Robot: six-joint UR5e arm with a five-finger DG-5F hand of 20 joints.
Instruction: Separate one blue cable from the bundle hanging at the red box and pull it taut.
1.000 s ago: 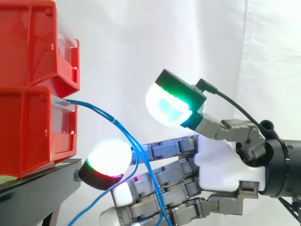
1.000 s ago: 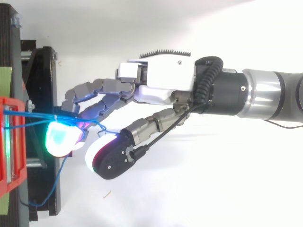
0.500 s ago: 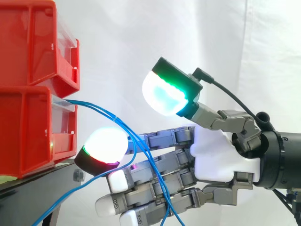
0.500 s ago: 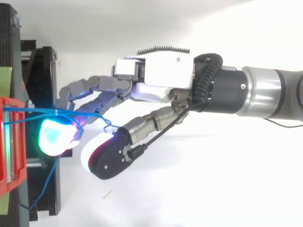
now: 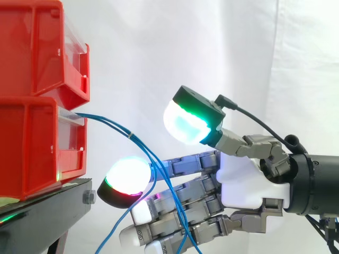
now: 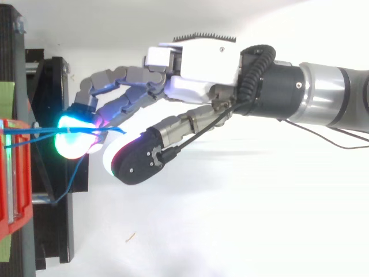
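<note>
1. Side view: the blue cables (image 5: 114,126) leave the front of the lower red bin (image 5: 37,148), which sits under the upper red bin (image 5: 37,47) on the black stand (image 5: 47,206). A small tie (image 5: 131,136) binds them just past the bin, so they fan apart only below it, and the robot hand (image 5: 243,182) reaches into that fanned stretch
2. Side view: the robot hand is spread, its fingers nearly straight and aimed at the bins, with the thumb pad (image 5: 185,124) lifted well above them; nothing looks pinched. I judge this a combing posture, with the glowing fingertip (image 5: 127,174) set among the hanging strands to wedge one away from the rest
3. Side view: strands cross the fingers, but I cannot tell which run in front and which pass between them. The bottom edge cuts off the cables' lower ends and the lowest fingers
4. Top view: the robot hand (image 6: 202,63) comes in from the right on the arm (image 6: 323,109), with its glowing fingertip over the edge of the black stand (image 6: 57,231), near the red bins (image 6: 11,173). The blue cables (image 6: 26,141) run from the bins to that fingertip, and one loop sags beside the stand, so nothing is taut yet
5. Top view: the glow washes out the spot where strand meets pad, so contact there is unclear. The thumb covers part of the strands, and the left edge cuts off the bins
</note>
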